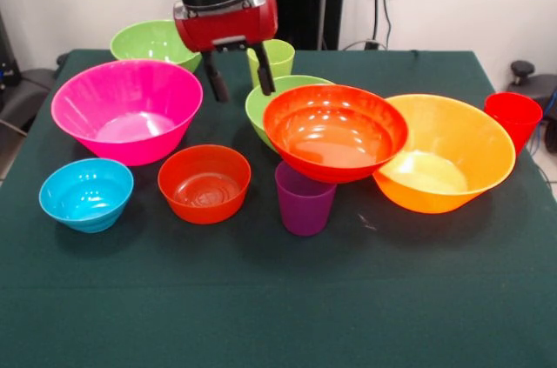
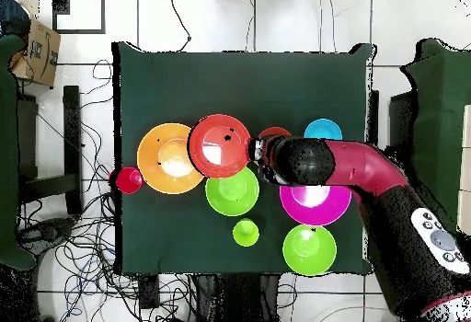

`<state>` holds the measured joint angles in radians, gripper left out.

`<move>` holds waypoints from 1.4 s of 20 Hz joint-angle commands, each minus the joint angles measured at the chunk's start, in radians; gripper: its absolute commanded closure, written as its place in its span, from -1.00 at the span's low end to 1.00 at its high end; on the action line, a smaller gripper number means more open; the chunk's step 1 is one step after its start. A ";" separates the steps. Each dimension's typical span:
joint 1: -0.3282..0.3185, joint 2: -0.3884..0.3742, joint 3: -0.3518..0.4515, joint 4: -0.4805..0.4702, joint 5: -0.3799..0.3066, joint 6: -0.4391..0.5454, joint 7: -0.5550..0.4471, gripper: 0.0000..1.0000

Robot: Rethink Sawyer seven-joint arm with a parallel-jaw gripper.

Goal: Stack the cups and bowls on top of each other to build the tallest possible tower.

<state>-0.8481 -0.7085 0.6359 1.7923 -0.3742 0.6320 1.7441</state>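
Observation:
My gripper [image 1: 238, 83] hangs open and empty above the table, between the large pink bowl [image 1: 126, 111] and a lime green bowl [image 1: 261, 100]. A medium red-orange bowl [image 1: 335, 131] sits raised, over the purple cup [image 1: 305, 203] and against the large orange bowl [image 1: 448, 155]. The small blue bowl [image 1: 87, 194] and small orange-red bowl [image 1: 204, 184] stand at the front left. A second lime green bowl [image 1: 152, 42], the lime green cup [image 1: 277, 59] and the red cup [image 1: 513, 116] stand apart. In the overhead view the arm [image 2: 350, 166] hides the gripper, and the red-orange bowl [image 2: 219, 145] hides the purple cup.
The dark green table [image 1: 278, 298] holds everything. In the overhead view, cables lie on the floor at the left [image 2: 64, 235] and a cardboard box [image 2: 37, 47] stands at the top left.

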 commanded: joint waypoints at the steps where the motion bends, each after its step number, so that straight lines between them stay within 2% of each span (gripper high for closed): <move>1: 0.003 -0.003 0.019 0.017 -0.022 0.110 -0.105 -1.00; 7: -0.010 -0.094 0.002 0.033 -0.043 0.141 -0.120 -1.00; 17: -0.018 -0.157 -0.014 0.017 -0.059 0.208 -0.132 -1.00; 23: -0.004 -0.091 -0.035 0.012 -0.119 0.129 -0.102 -1.00; 28: -0.002 -0.057 -0.045 0.016 -0.141 0.084 -0.091 -1.00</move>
<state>-0.8747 -0.8519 0.6328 1.7944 -0.3883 0.7296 1.7441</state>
